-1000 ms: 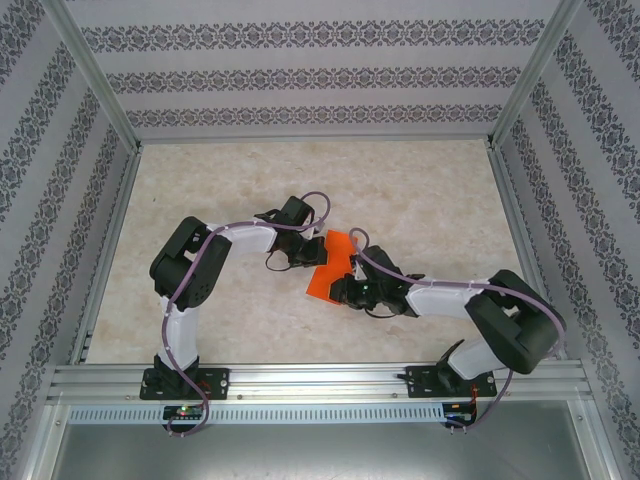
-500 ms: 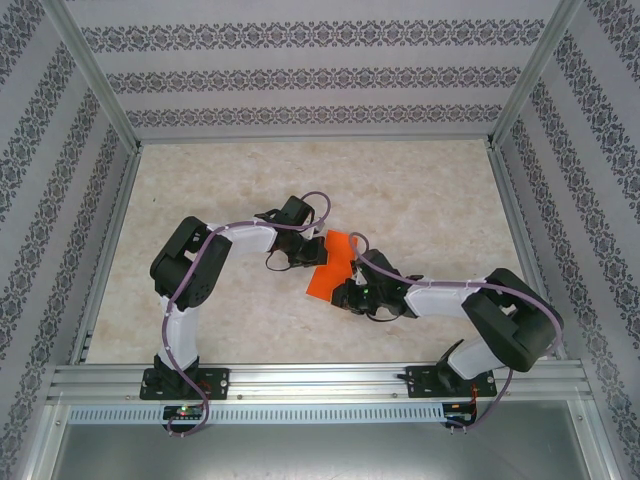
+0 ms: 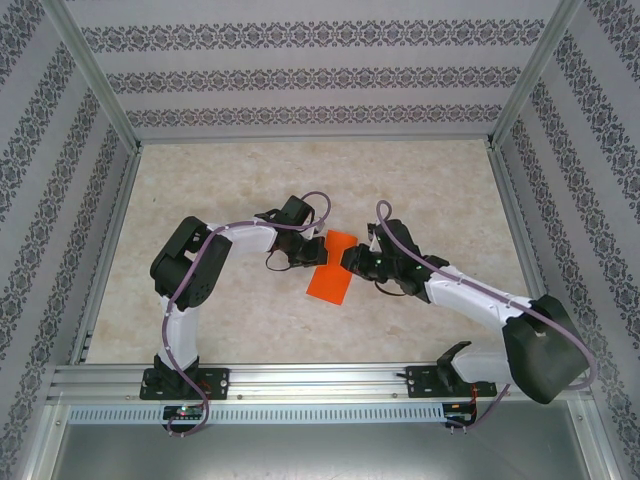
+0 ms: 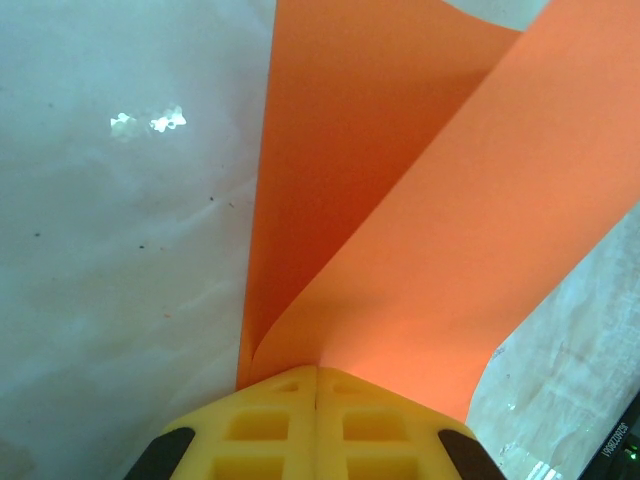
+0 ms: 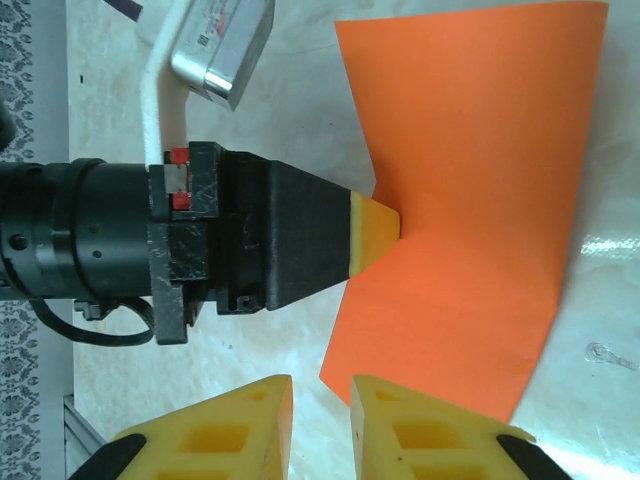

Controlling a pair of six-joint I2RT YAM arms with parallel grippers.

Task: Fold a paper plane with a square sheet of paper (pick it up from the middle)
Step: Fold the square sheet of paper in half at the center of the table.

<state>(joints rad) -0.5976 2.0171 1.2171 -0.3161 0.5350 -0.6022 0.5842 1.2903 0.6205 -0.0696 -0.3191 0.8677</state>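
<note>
The square sheet of paper (image 3: 330, 276) is bright orange and lies mid-table, bent into a shallow V. My left gripper (image 3: 315, 252) is shut on the middle of its left edge. In the left wrist view the yellow fingertips (image 4: 317, 372) pinch the paper (image 4: 400, 200), which rises in two flaps from the pinch. My right gripper (image 3: 347, 258) sits at the sheet's right side. In the right wrist view it (image 5: 321, 400) stands slightly open with nothing between its fingers. The paper's (image 5: 480, 200) near corner lies just ahead of it, and the left gripper (image 5: 377, 235) pinches the paper's edge.
Aluminium frame rails (image 3: 310, 380) run along the near edge, and patterned walls (image 3: 300, 80) close off the back and sides. Purple cables (image 3: 320, 205) loop over both wrists. Bare marbled tabletop (image 3: 420, 190) lies beyond the arms.
My right arm swung up and away from the sheet's near corner to its right side, stretching its forearm out. The sheet settled flatter. My left gripper kept its hold.
</note>
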